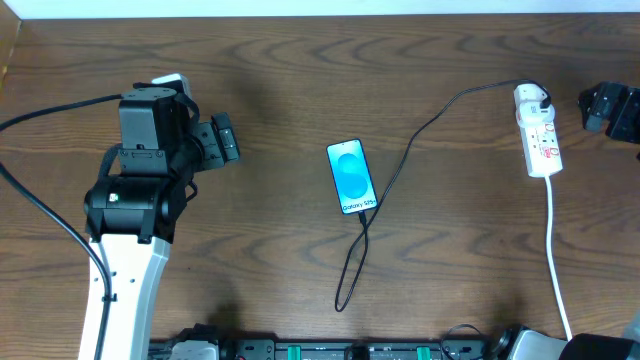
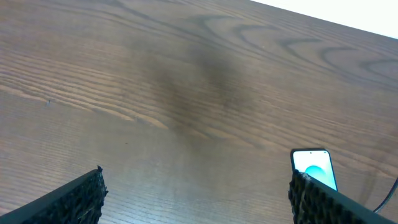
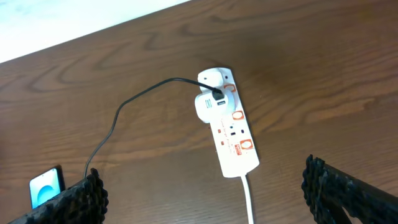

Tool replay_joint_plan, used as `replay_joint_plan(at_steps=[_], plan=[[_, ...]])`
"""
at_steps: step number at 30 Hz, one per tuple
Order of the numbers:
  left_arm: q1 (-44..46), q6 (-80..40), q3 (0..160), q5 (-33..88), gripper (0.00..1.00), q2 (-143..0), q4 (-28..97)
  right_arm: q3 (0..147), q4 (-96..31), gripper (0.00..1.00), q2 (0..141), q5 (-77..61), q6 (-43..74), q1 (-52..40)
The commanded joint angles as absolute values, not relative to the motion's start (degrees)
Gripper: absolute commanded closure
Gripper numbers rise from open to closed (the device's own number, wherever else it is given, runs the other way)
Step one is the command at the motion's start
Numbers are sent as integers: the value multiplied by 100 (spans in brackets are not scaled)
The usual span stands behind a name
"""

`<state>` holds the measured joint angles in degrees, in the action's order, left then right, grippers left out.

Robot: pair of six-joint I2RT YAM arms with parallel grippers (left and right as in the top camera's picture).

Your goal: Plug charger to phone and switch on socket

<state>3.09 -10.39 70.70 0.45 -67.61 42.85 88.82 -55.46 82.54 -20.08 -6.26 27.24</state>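
Charger cable (image 1: 412,150), long, thin and black, runs from the white plug (image 1: 530,97) in the narrow white power strip (image 1: 538,135) to the lower end of the slim, blue-screened phone (image 1: 352,176), looping below it. Whether its tip is seated I cannot tell. My left gripper (image 1: 226,140) is well left of the phone and my right gripper (image 1: 608,108) is near the strip, both spread wide and empty. The screen reads "Galaxy S25". I count one cable, one phone and one strip with three red-marked switches.

The wooden table (image 1: 280,80) carries the phone (image 1: 352,176), charger (image 1: 404,160) and socket (image 1: 538,135).
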Motion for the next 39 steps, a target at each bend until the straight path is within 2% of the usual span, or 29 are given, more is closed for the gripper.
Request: replay_joint_plan(at_steps=[1,12,17,22,27,39], plan=[[301,-945,7074,-49,7,-6785,4285,8901,-5555,1,8215,-1977,-561,2692],[296,-945,7074,-73,7,-6785,4307,8901,-5555,1,8215,-1977,-561,2692],[290,-895,7052,-200,6,-6659,4797,8901,-5555,1,8215,-1977,-561,2692],[290,-895,6534,-268,6,-6191,4624,8901,-5555,1,8215,-1977,-561,2692],[290,-897,5474,-266,6,-5433,3570,8901,-5555,1,8215,-1977,-561,2692],[145,-899,2475,-235,6,-2954,-167,8901,-5555,1,8215,-1977,-561,2692]])
